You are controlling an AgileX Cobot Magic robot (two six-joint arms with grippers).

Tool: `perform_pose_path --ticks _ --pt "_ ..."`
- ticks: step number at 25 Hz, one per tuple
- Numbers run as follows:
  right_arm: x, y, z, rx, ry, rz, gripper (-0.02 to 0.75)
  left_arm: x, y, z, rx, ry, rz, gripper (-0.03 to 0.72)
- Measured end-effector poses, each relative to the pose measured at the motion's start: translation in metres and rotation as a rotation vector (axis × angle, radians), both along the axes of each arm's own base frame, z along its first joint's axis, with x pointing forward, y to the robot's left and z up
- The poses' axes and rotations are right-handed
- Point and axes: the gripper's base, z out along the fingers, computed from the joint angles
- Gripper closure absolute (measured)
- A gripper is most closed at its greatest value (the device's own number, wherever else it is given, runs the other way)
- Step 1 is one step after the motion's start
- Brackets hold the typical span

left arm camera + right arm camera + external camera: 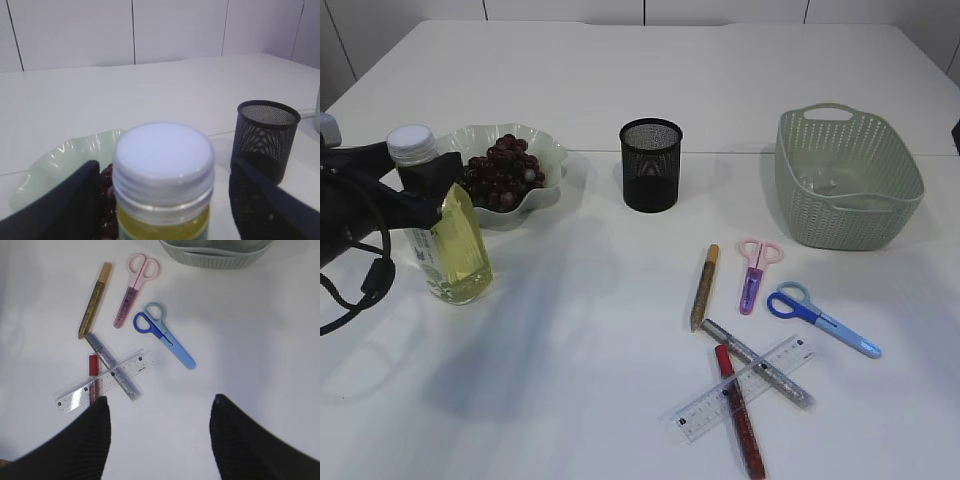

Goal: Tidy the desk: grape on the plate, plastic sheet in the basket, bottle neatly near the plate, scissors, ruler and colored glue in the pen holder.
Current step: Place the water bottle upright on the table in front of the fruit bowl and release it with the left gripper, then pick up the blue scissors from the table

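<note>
A bottle (455, 245) of yellow liquid with a white cap (162, 150) stands just in front-left of the pale green plate (548, 150), which holds dark grapes (502, 170). My left gripper (425, 180) is open, its fingers either side of the bottle's neck with small gaps (162, 172). My right gripper (157, 405) is open and empty above the table, near the clear ruler (102, 380), which lies across red (93, 377) and silver (112, 367) glue sticks. A gold glue stick (94, 300), pink scissors (134, 287) and blue scissors (165, 335) lie beside them.
A black mesh pen holder (650, 165) stands in the middle, right of the plate. A grey-green basket (790, 190) stands at the right, with something clear and faint inside (825, 185). The right arm is outside the exterior view.
</note>
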Motion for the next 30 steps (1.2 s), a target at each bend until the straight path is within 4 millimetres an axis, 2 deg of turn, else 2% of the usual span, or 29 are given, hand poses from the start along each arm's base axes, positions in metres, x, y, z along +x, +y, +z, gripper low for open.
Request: perform_pose_path --ticks 8,19,24,30 --pt "0.000 0.000 0.000 0.000 0.000 0.000 0.246 -0.008 0.001 0.037 -0.002 -0.090 0.002 0.125" --pt "0.000 0.000 0.000 0.004 0.000 0.000 0.247 -0.030 0.008 0.084 0.038 -0.084 0.046 0.129" --pt "0.000 -0.001 0.000 -0.009 -0.001 0.005 0.247 -0.047 0.013 0.103 -0.026 0.001 0.074 0.138" --pt "0.000 -0.001 0.000 -0.024 -0.004 0.018 0.247 -0.077 0.022 0.111 -0.033 0.232 0.146 0.169"
